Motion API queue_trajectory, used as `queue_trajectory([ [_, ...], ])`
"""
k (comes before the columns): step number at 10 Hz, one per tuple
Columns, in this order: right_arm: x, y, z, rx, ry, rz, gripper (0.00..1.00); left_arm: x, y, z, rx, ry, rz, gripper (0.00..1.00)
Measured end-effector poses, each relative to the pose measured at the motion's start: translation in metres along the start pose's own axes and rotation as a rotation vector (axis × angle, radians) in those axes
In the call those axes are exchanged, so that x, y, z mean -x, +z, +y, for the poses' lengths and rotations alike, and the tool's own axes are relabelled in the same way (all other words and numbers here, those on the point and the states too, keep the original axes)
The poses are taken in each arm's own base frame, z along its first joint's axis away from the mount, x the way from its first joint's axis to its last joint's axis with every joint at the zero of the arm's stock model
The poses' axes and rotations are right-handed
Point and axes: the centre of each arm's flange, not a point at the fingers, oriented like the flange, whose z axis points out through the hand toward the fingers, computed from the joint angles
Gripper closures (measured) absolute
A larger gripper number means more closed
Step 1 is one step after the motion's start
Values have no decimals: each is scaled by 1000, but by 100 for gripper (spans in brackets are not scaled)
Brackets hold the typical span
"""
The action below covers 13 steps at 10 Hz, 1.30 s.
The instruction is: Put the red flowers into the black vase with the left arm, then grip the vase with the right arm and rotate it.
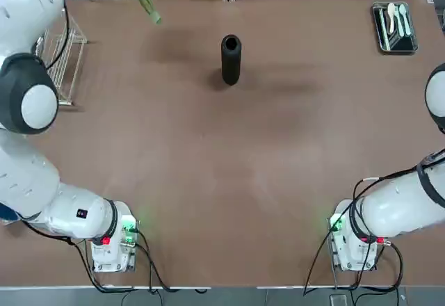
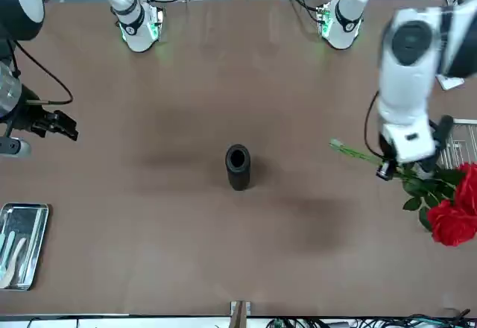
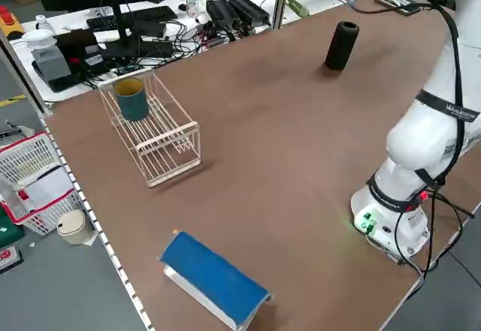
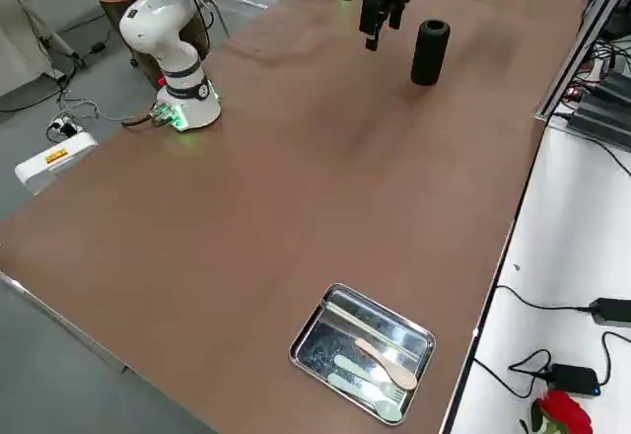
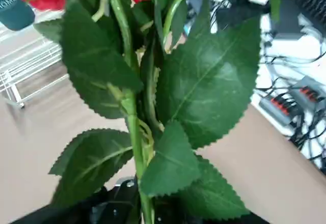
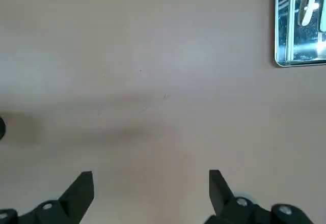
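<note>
With your left gripper [image 2: 406, 165] pinching the red flowers [image 2: 447, 209] by their stems above the table's left side, well apart from the upright black vase [image 2: 238, 167] mid-table, and your right gripper [image 6: 151, 193] spread wide and idle — watch those trailing stems, since a tilted approach could tip the vase.

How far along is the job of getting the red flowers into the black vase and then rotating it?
Done: the left gripper is shut on the red flowers and holds them above the table's left side. In hand: carrying them toward the black vase, which stands upright with nothing in it. Left: putting the stems in. After that, the right gripper, its fingers open above bare table, must grip and rotate the vase.
</note>
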Motion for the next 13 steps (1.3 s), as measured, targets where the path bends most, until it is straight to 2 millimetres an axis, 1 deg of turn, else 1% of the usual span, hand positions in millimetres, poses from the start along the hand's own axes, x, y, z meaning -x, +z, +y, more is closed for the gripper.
queue_trajectory([
  [2,0,0,0,0,0,0,0,46,-53,27,90,-8,126,93],
  [3,0,0,0,0,1,0,0,73,-75,36,125,-27,199,93],
  [4,0,0,0,0,1,0,0,105,-91,43,149,-47,293,93],
  [5,0,0,0,0,1,0,0,143,-101,51,185,-44,400,93],
  [6,0,0,0,0,1,-1,0,182,-108,59,221,-18,490,93],
  [7,0,0,0,0,1,-1,0,214,-113,64,250,14,554,93],
  [8,0,0,0,0,1,-1,0,234,-119,67,282,49,605,93],
  [9,0,1,0,0,1,-1,0,242,-126,70,313,74,657,93],
  [11,0,1,0,0,2,-1,0,251,-132,74,347,123,729,93],
  [12,0,1,0,0,1,-2,0,263,-128,79,358,152,756,93],
  [13,0,1,0,0,1,-2,0,278,-116,88,359,178,777,93],
])
